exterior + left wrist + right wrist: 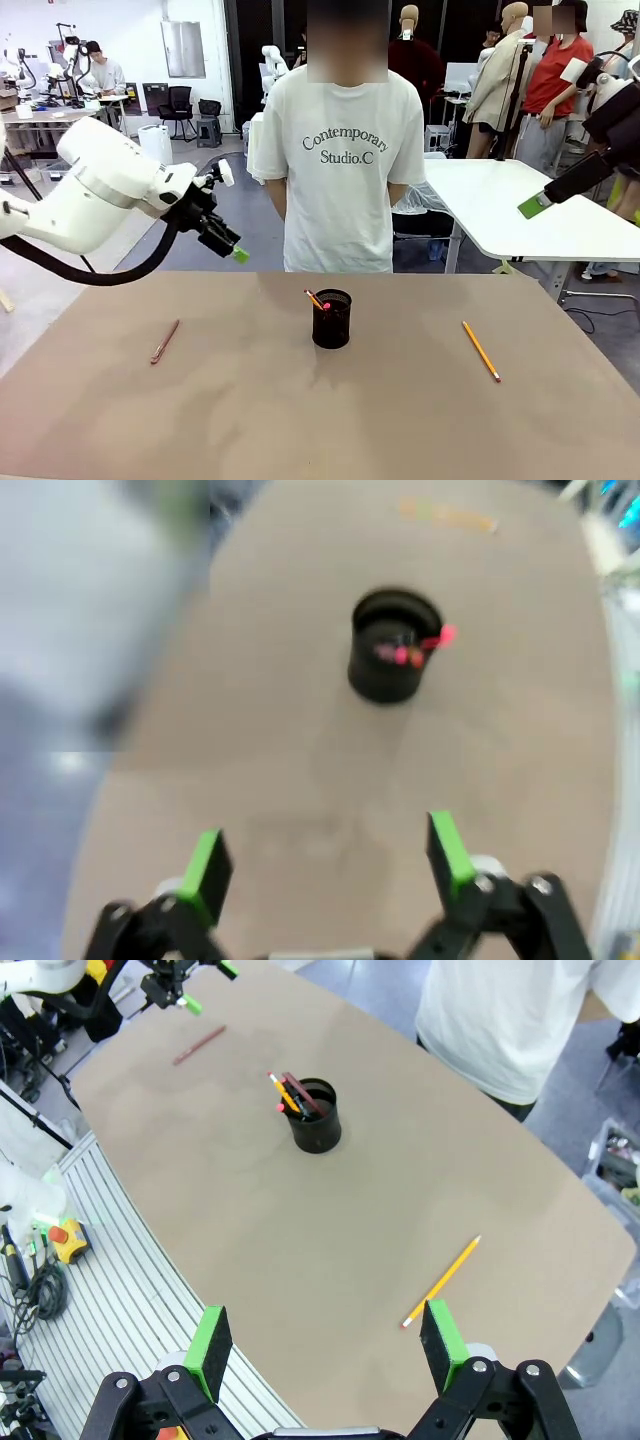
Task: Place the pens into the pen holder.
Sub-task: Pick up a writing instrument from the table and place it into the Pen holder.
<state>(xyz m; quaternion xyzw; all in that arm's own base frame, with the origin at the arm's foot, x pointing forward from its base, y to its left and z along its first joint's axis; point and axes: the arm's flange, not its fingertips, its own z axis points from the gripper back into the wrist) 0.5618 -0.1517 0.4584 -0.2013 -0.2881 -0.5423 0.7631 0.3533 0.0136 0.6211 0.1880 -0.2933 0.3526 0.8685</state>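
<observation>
One pen holder (pixel 332 319) stands upright near the middle of the brown table (pixel 300 420). It's a black mesh cup, and there are writing sticks in it already. From the right wrist camera I count at least two leaning against its rim: one orange-yellow pencil (pixel 284 1093) and one dark pen with a red end (pixel 300 1092). Whether there's a third in there is too close to call.

Two sticks lie loose on the tabletop. One slim pinkish-red pen (pixel 165 341) lies flat on the robot's left side, well apart from the cup. One orange-yellow pencil (pixel 481 351) lies flat on the right side, just as far out, at a slant.

The left gripper (pixel 325 860) hangs above the table's left far edge. Its two green-padded fingers (pixel 205 865) are spread wide with nothing between them. Its wrist picture is smeared, but the cup sits ahead of it with pink tips poking out.

The right gripper (pixel 325 1345) is up high over the near right of the table. Its jaws are parted wide as well and nothing is in them. The loose pencil lies just beyond its fingertips in that view.

One person in a white T-shirt (pixel 345 150) stands at the far side, behind the cup.
</observation>
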